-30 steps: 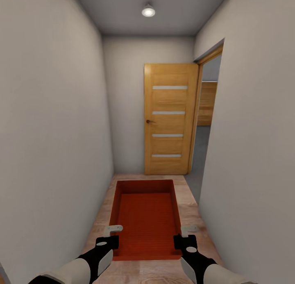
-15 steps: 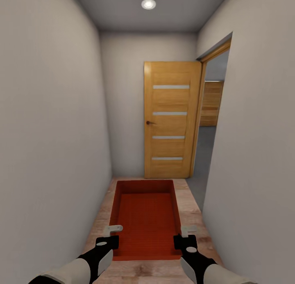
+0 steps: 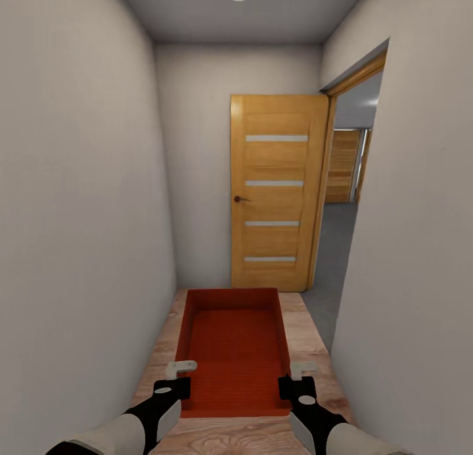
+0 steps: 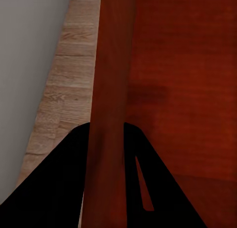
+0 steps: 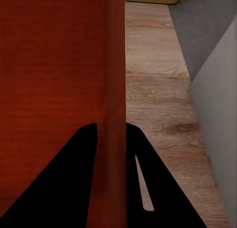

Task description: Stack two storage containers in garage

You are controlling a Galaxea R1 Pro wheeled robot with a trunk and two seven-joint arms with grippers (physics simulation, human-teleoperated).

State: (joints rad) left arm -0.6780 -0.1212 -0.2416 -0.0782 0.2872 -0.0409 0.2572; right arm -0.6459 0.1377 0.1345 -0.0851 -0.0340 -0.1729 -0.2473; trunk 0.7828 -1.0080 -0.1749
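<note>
Orange-red storage container [image 3: 235,350]: left tool [image 3: 179,379] and right tool [image 3: 297,379] are pinching its side walls in a hallway.

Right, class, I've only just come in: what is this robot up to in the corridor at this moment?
The robot is carrying an orange-red storage container with both arms along a narrow hallway with a wood floor. The left gripper is clamped on the container's left wall and the right gripper on its right wall; each wrist view shows the fingers straddling the thin wall. Ahead stands an open wooden door, and through the doorway on the right a grey floor shows. The container has not been set down yet.
</note>
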